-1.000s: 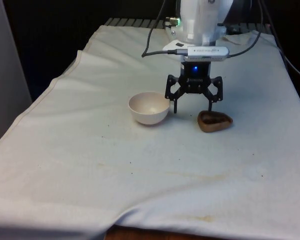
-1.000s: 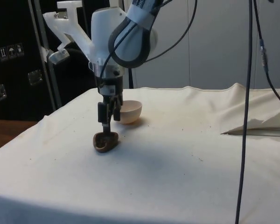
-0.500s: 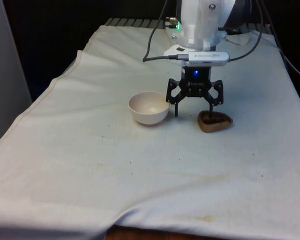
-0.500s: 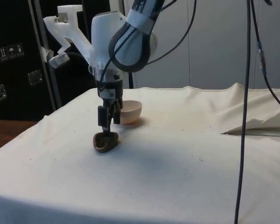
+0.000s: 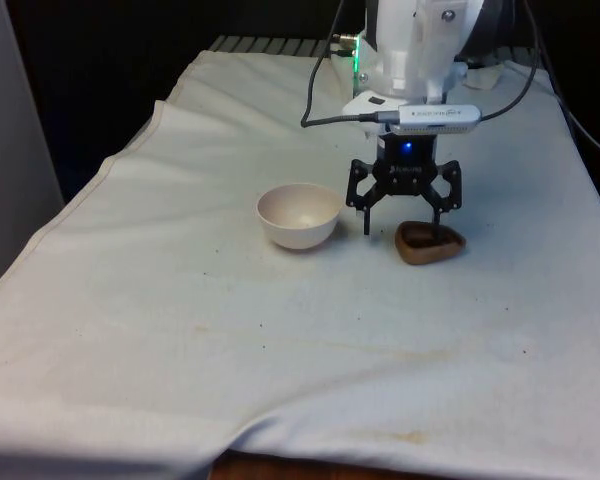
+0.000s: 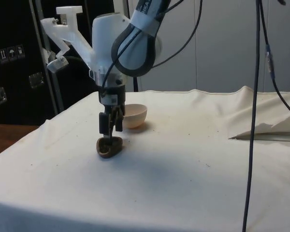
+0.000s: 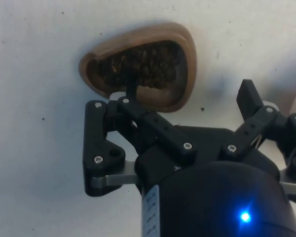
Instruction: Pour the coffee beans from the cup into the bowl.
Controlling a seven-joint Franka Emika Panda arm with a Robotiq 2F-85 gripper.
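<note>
Front view: the white bowl [image 5: 298, 215] sits on the surface [image 5: 280, 340], and it has nothing inside. The brown cup [image 5: 430, 242] sits well to its right in this view, and they do not touch. The black end effector [image 5: 404, 222] hangs low between them, closer to the cup. Its fingers are spread wide apart and hold nothing. One finger [image 5: 439, 218] dips just over the cup's rim, and the other finger [image 5: 367, 218] points down at the bare cloth between the cup and the bowl. Nothing else stands in the way.

In the wrist view the cup [image 7: 143, 64] is full of dark coffee beans [image 7: 140, 66], and one fingertip [image 7: 132, 85] reaches in above the beans.

Half a second ago the end effector was closer to the bowl. It has slid toward the cup and a bit lower. The cup and bowl have not moved.

The cloth on the surface is white with some pale brown stains [image 5: 410, 436] near the front edge. In the side view dark cabinets [image 6: 14, 58] stand behind.
</note>
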